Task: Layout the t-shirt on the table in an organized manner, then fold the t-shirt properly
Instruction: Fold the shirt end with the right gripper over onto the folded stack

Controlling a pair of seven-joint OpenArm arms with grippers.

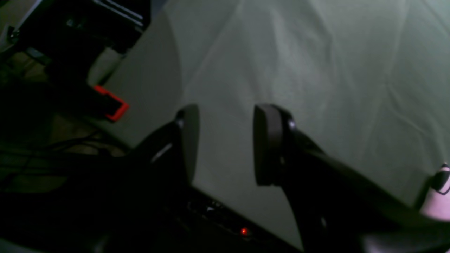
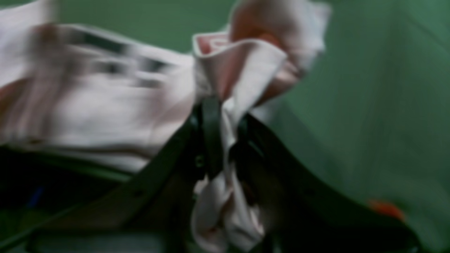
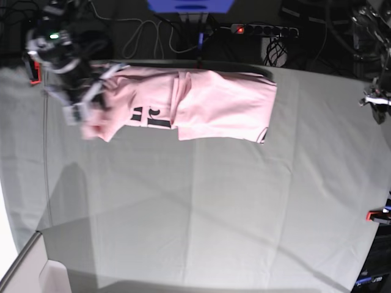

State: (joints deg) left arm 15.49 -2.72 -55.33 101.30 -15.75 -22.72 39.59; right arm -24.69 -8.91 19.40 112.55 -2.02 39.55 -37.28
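Note:
The pale pink t-shirt (image 3: 214, 104) lies along the far edge of the grey-green table (image 3: 201, 213), partly folded over itself, with black lettering (image 3: 153, 119) showing. My right gripper (image 3: 91, 107) is at the shirt's left end, motion-blurred. In the right wrist view this gripper (image 2: 225, 105) is shut on a bunched fold of the t-shirt (image 2: 105, 105), with fabric hanging down between the fingers. My left gripper (image 3: 374, 101) is at the table's right edge, far from the shirt. In the left wrist view it (image 1: 226, 140) is open and empty above the bare table (image 1: 316, 88).
Red clamps sit on the table's edges at the left (image 3: 33, 73) and the right (image 3: 376, 215); one shows in the left wrist view (image 1: 112, 103). Cables and a power strip (image 3: 263, 28) lie behind the table. A pale box edge (image 3: 36, 268) stands at the front left corner.

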